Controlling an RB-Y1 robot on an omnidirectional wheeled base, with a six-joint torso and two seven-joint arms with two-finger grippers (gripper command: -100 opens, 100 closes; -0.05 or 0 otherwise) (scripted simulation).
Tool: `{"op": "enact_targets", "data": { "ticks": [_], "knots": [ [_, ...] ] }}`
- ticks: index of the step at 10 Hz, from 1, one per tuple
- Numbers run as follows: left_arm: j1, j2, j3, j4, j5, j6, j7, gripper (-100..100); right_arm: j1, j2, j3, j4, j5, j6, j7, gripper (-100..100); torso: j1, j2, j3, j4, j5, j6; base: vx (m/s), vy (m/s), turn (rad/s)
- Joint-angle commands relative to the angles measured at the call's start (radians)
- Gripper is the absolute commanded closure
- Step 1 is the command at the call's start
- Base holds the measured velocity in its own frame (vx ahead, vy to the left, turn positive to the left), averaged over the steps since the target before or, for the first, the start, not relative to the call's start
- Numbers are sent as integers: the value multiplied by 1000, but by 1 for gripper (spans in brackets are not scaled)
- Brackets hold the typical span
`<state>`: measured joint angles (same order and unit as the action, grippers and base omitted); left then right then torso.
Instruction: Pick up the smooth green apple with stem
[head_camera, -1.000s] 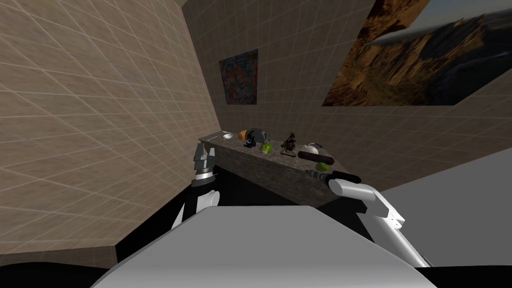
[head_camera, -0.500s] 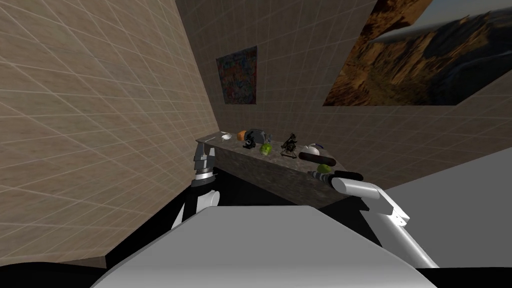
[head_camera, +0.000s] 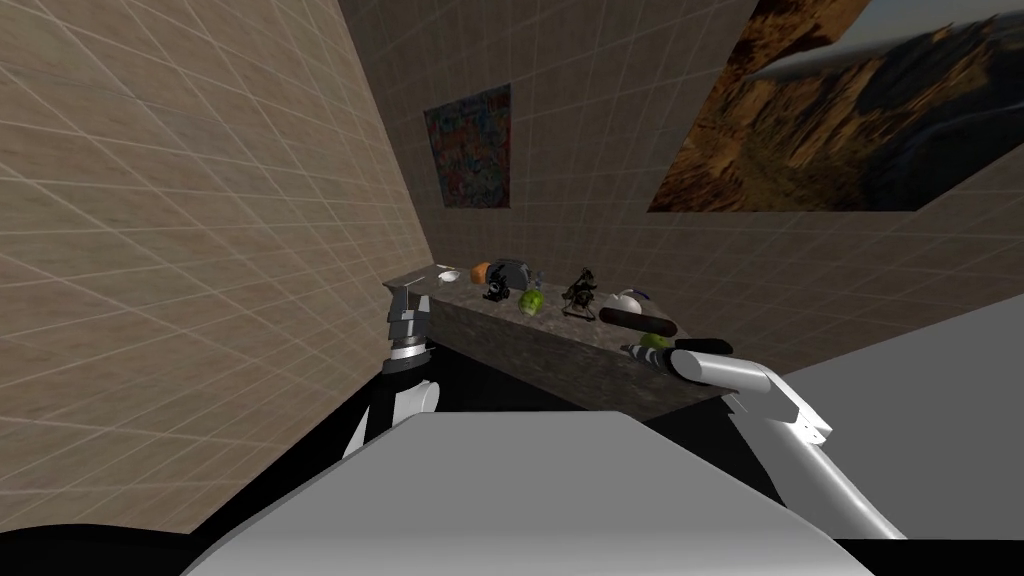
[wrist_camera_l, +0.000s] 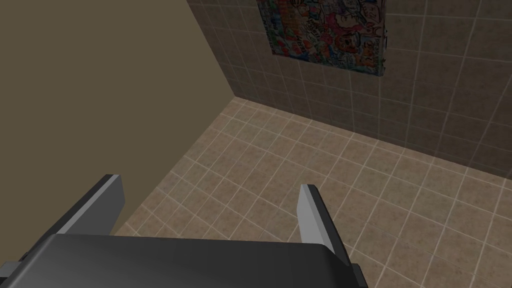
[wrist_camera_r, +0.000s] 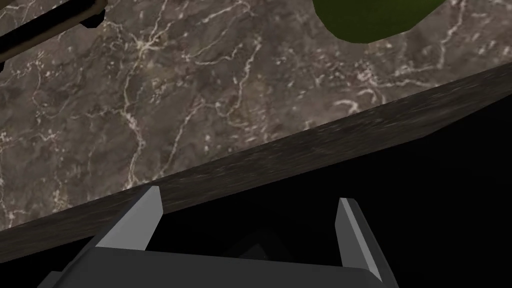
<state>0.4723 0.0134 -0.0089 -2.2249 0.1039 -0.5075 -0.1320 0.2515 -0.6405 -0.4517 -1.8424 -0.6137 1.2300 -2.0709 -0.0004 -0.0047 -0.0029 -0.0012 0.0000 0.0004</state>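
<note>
Green apple (wrist_camera_r: 375, 17) is sitting near the right end of the marbled surface (wrist_camera_r: 150, 100), just past its near edge; my right hand (wrist_camera_r: 250, 200), fingers wide, is hanging short of that edge with the fruit ahead and off-centre. My left hand (wrist_camera_l: 210, 187), also wide, is idling well apart

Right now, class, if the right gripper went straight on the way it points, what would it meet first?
Probably the marble counter, near its front edge. The open right gripper points at the stone, while the green apple lies further on, off that line. Depth is unclear.
</note>
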Motion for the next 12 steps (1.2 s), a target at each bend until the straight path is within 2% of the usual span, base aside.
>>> {"op": "enact_targets", "data": {
  "ticks": [1, 2, 3, 4, 5, 8, 12],
  "knots": [
    [0, 0, 0, 0, 0, 0, 0, 0, -12, -26, -11, 28, -27, 50, -50, -100, 0, 0, 0, 0, 0, 0, 112, -4, -63],
    [0, 0, 0, 0, 0, 0, 0, 0, -12, -26, -11, 28, -27, 56, -59, -100, -1, -2, -1, 0, 0, 0, 89, 0, -38],
    [0, 0, 0, 0, 0, 0, 0, 0, -23, -49, -20, 50, -50, 96, -97, -100, -1, -1, -1, 0, 0, 0, 87, 5, -70],
    [0, 0, 0, 0, 0, 0, 0, 0, -32, -71, -28, 71, -70, 122, -124, -100, 0, -1, 0, 0, 0, 0, 143, 1, -107],
    [0, 0, 0, 0, 0, 0, 0, 0, -32, -71, -28, 71, -70, 134, -137, -100, -1, -3, -2, -1, 0, 0, 113, 14, -50],
    [0, 0, 0, 0, 0, 0, 0, 0, -58, -129, -50, 126, -120, 223, -223, -100, -1, -3, -2, -1, 0, 0, 131, 1, -94],
    [0, 0, 0, 0, 0, 0, 0, 0, -82, -194, -76, 181, -160, 296, -294, -100, -4, -3, -2, -1, -1, 0, 134, -59, -89]
  ]
}}
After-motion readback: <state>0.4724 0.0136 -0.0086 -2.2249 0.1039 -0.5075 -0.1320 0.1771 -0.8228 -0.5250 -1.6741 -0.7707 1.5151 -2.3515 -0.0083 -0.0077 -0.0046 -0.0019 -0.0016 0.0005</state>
